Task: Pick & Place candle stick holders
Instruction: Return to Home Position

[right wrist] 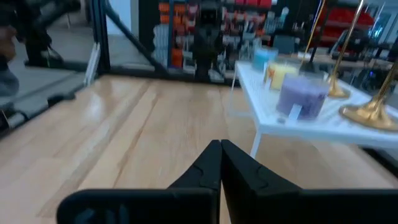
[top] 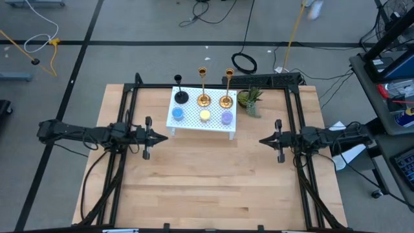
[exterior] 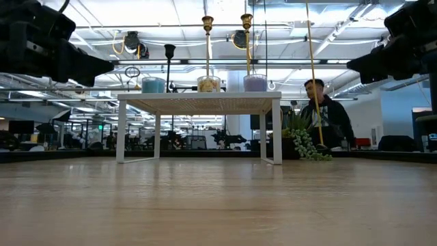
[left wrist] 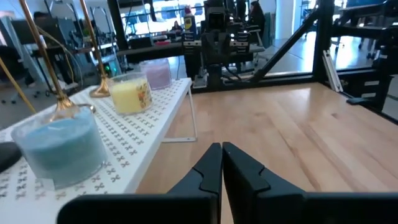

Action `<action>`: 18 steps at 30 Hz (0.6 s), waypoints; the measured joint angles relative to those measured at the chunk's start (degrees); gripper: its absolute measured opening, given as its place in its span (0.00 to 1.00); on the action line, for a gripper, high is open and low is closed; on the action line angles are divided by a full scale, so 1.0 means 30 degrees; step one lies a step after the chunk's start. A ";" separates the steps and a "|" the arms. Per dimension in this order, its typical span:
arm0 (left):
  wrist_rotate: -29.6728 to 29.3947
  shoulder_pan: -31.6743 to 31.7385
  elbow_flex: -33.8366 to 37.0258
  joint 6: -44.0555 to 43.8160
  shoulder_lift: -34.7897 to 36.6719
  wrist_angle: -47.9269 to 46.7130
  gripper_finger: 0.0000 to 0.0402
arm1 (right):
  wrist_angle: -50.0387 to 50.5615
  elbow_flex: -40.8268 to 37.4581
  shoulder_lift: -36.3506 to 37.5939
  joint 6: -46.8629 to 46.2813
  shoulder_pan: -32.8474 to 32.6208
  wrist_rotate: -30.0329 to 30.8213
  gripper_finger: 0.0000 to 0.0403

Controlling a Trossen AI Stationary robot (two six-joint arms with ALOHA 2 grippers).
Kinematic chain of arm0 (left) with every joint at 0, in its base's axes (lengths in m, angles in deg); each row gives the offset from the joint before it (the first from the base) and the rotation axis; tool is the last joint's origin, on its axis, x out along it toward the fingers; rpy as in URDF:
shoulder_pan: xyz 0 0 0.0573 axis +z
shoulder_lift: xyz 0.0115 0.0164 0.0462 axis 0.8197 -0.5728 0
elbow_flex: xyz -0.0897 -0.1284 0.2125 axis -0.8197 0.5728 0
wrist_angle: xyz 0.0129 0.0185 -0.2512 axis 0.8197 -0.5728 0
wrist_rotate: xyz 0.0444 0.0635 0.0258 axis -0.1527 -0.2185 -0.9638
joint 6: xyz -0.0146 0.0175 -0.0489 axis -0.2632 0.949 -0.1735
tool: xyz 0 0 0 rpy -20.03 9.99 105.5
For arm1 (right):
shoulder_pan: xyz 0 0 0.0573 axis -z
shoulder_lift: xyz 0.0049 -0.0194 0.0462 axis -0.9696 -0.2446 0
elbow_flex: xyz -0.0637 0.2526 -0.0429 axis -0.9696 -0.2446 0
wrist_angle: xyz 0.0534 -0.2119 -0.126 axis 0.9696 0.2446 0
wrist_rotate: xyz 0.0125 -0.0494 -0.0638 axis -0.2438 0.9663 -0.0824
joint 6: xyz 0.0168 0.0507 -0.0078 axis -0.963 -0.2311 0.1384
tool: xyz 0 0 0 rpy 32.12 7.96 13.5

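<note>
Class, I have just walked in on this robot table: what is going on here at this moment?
Nothing is being handled. The left pincer and the right pincer are shut and empty, held above the table at either side, clear of the white shelf. On the shelf a blue candle, a yellow candle and a violet candle stand in a row. Behind them stand a black holder, a first gold holder and a second gold holder. The placing looks done.

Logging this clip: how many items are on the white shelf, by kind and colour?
Gold candle stick holders: 2
Black candle stick holder: 1
Candles: 3 (blue candle, yellow candle, violet candle)
Total on the white shelf: 6
</note>
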 joint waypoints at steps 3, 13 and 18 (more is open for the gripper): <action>-0.0007 0.0004 0.0000 0.0406 0.0015 0.0015 0.04 | -0.0155 -0.0323 0.0541 0.0030 0.0000 -0.0021 0.00; -0.0007 0.0007 0.0000 0.1360 0.1551 -0.0843 0.05 | 0.0246 -0.0435 0.0873 -0.0093 -0.0006 -0.1486 0.00; 0.0007 0.0007 -0.0007 0.1382 0.3414 -0.2544 0.05 | 0.0346 -0.0450 0.0888 -0.0122 -0.0007 -0.1487 0.00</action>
